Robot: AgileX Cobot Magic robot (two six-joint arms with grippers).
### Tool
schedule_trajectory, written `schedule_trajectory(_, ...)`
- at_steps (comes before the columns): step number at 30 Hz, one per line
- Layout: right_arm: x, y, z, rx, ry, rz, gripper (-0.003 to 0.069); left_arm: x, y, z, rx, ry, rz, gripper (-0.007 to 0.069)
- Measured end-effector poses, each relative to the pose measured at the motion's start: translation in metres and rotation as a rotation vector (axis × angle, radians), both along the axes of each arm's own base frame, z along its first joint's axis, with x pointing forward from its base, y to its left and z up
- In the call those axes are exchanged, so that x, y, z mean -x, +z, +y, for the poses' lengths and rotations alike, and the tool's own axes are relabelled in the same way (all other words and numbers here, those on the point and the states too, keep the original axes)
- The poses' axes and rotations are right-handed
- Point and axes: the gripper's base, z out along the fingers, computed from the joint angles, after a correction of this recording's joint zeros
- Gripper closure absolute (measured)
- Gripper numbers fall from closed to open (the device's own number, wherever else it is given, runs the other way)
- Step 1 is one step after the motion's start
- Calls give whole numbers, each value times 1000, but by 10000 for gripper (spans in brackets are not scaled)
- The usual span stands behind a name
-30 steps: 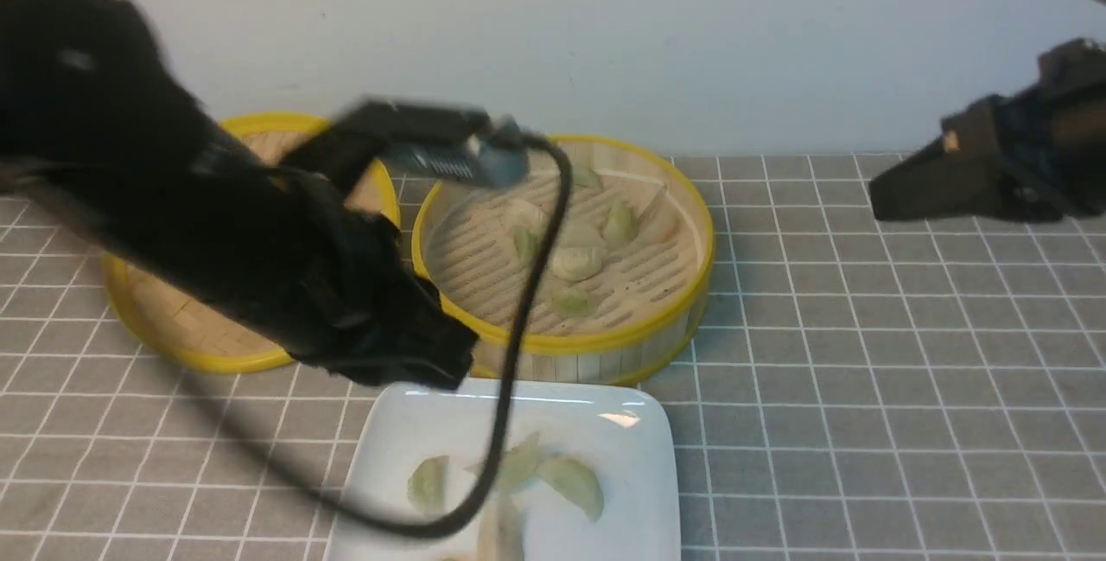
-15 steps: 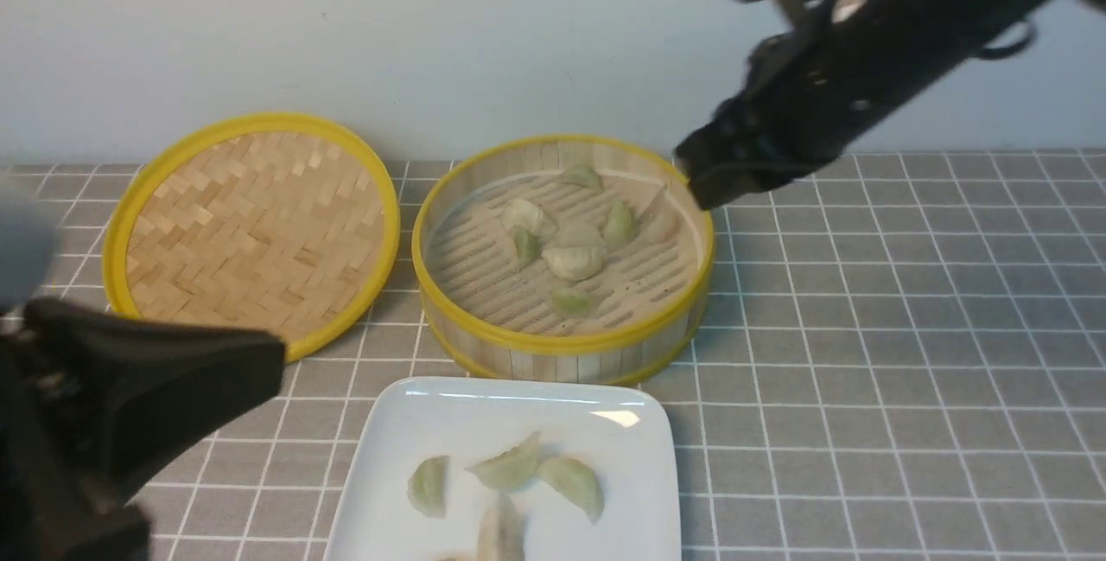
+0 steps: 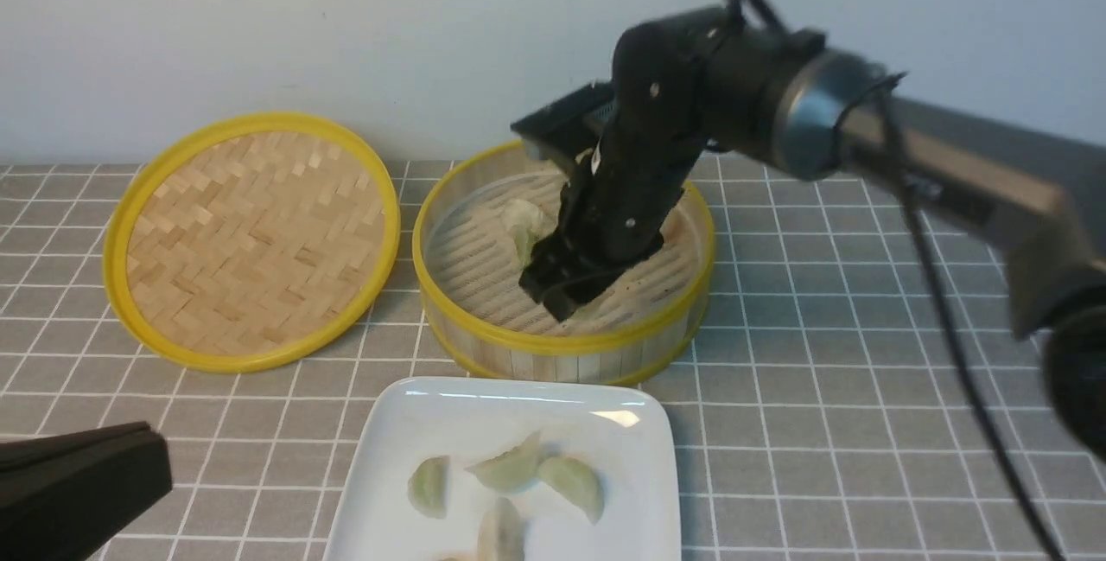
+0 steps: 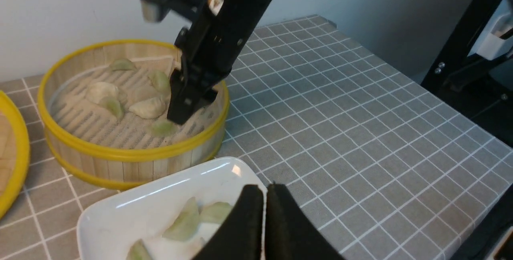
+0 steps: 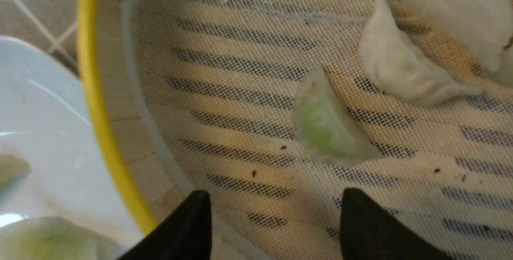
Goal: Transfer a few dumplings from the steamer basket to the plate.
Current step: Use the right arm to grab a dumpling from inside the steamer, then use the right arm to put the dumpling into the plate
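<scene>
The steamer basket (image 3: 562,343) stands mid-table with several dumplings on its mesh floor, among them an off-white one (image 3: 523,217). My right gripper (image 3: 553,297) hangs low inside the basket, open and empty. Seen from the right wrist, the right gripper (image 5: 276,208) is just short of a pale green dumpling (image 5: 324,127), with an off-white dumpling (image 5: 396,71) beyond it. The white plate (image 3: 518,392) in front of the basket holds several dumplings (image 3: 570,483). My left gripper (image 3: 155,466) is shut and empty at the lower left, and in its own view the left gripper (image 4: 264,190) is by the plate's (image 4: 132,208) corner.
The shallow woven bamboo lid (image 3: 251,237) leans tilted to the left of the basket. A grey tiled cloth (image 3: 864,353) covers the table, with a pale wall behind. The table's right edge and a dark stand (image 4: 461,51) show in the left wrist view.
My right arm swung in from the far right and came down into the basket, and its jaws opened. My left arm pulled back from above the plate to the lower left, still shut.
</scene>
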Motion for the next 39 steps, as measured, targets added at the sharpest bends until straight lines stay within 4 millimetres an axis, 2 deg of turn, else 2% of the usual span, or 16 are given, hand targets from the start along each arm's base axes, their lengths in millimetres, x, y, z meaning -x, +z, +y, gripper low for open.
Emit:
schedule_trajectory(1, -4, -11, 2, 13, 1, 10, 214, 3, 0, 1, -1, -3, -12, 629)
schedule_trajectory(4, -11, -25, 6, 16, 0, -1, 186, 8, 0, 3, -17, -15, -31, 629)
schedule_trajectory(10, -23, -32, 10, -3, -1, -82, 179, 11, -4, 3, -51, -38, -10, 629)
schedule_trajectory(15, -24, -39, 9, 23, -6, -80, 183, 12, -6, 3, -65, -50, 9, 629)
schedule_trajectory(17, -25, -39, 8, 38, -24, -78, 216, 12, -6, 2, -66, -51, 11, 629)
schedule_trajectory(21, -24, -34, 5, 66, -38, -63, 402, 12, -6, 3, -69, -49, 10, 629)
schedule_trajectory(22, -24, -31, 5, 79, -37, -48, 480, 12, -6, 3, -69, -49, 10, 629)
schedule_trajectory(23, -23, -28, 4, 87, -38, -36, 523, 12, -6, 3, -69, -49, 10, 629)
schedule_trajectory(24, -23, -25, 4, 97, -37, -23, 523, 12, -6, 3, -69, -49, 10, 629)
schedule_trajectory(26, -26, -9, 6, 85, -38, -44, 511, 12, -6, 3, -69, -49, 10, 629)
schedule_trajectory(28, -31, 18, 9, 39, -43, -112, 510, 12, -6, 3, -69, -49, 10, 629)
schedule_trajectory(31, -28, 45, 8, -9, -48, -158, 510, 12, -6, 3, -71, -48, 8, 629)
schedule_trajectory(36, 1, 107, -2, -127, -52, -185, 510, 11, -5, 3, -64, -42, -1, 629)
schedule_trajectory(38, 17, 127, -9, -171, -50, -175, 510, 11, -5, 3, -60, -39, -6, 629)
schedule_trajectory(39, 25, 130, -12, -178, -49, -156, 510, 11, -5, 3, -60, -38, -8, 629)
